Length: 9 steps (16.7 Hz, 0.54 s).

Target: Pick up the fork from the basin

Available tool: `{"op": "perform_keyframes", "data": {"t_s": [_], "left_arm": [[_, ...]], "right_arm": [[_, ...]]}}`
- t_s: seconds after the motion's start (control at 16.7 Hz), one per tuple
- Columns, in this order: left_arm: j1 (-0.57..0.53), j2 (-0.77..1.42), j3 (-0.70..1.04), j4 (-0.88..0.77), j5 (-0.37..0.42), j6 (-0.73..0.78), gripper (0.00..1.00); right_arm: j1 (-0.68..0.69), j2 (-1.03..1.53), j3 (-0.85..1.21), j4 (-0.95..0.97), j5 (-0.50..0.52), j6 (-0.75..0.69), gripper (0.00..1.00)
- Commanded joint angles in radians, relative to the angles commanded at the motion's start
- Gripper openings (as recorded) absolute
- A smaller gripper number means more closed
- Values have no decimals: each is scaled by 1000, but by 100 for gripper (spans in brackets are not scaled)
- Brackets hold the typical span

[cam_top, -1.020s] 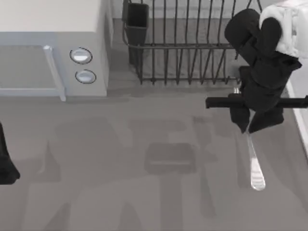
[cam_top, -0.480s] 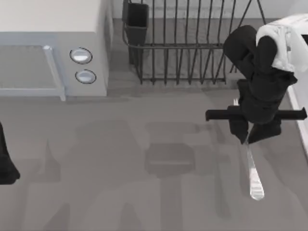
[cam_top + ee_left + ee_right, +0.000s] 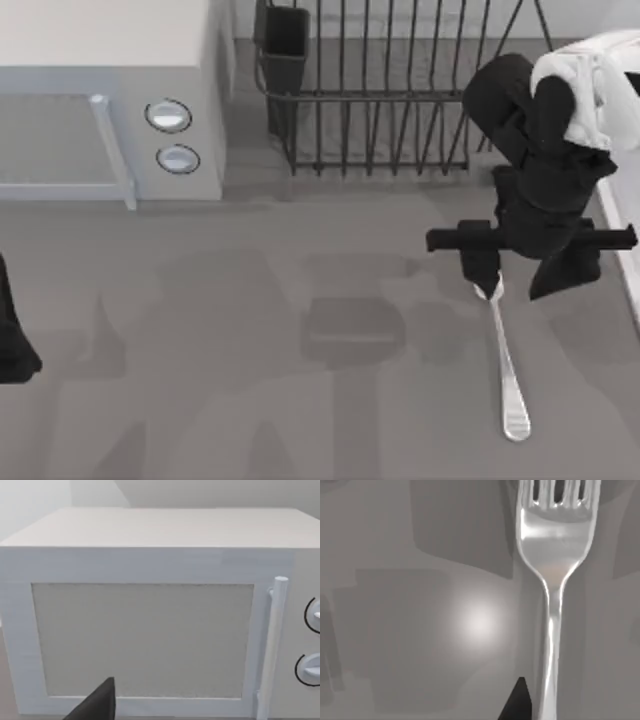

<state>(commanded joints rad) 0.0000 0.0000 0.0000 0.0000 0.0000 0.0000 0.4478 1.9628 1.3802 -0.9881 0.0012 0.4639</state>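
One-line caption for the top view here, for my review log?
Right gripper hovering over the tine end of the slim shiny silver fork on the pale grey basin floor; left gripper parked at the left edge.

One fork [image 3: 506,370], one microwave [image 3: 110,100] with two knobs, one dish rack [image 3: 390,90], two arms.

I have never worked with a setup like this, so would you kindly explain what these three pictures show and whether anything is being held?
This is a simulated two-armed AgileX robot. One picture looks down from above; the other two come from cameras on each wrist. The right tool hangs over the tine end of the fork, which lies on the grey floor of the basin; whether it grips the fork cannot be told. The right wrist camera shows that fork close up. The left tool sits parked at the left edge, facing the white microwave-like box. A wire dish rack stands behind.
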Motion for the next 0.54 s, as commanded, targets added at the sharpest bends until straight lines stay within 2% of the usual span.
{"op": "perform_keyframes", "data": {"t_s": [0.18,0.54], "left_arm": [[0,0,0,0,0,0,100],[0,0,0,0,0,0,100]], "right_arm": [[0,0,0,0,0,0,98],[0,0,0,0,0,0,100]]}}
